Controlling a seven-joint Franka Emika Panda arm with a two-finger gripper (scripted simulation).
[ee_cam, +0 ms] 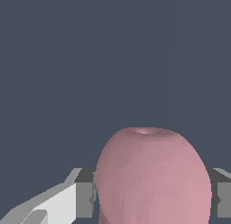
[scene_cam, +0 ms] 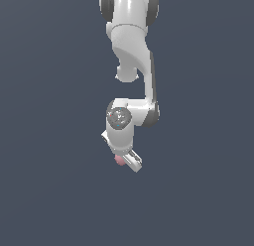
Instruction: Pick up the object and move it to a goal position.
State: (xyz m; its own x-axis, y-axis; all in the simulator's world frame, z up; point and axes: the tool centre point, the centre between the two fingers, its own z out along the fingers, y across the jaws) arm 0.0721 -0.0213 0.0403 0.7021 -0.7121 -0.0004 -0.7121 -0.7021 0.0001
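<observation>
Exterior view: I see the white jointed Franka arm (scene_cam: 130,66) reaching down from the top edge of the picture over a plain dark slate-blue surface (scene_cam: 49,190) that fills the whole frame. I can make out no edge or corner on that surface. At the arm's lower end the white gripper (scene_cam: 125,160) points downward and sits a little tilted. A small pink roundish matte ball (scene_cam: 119,160) shows at the gripper's tip, on the side toward the exterior view's left, touching it and partly hidden by the white finger (scene_cam: 133,160) beside it. From here I cannot tell whether the ball rests on the surface or hangs above it.

Wrist view: the pink ball (ee_cam: 153,178) looms large between the two grey finger pads (ee_cam: 84,198). Each pad presses against one side of it, so the jaws are closed partway and clamped on the ball. Behind it there is only the same dark surface (ee_cam: 113,51).
</observation>
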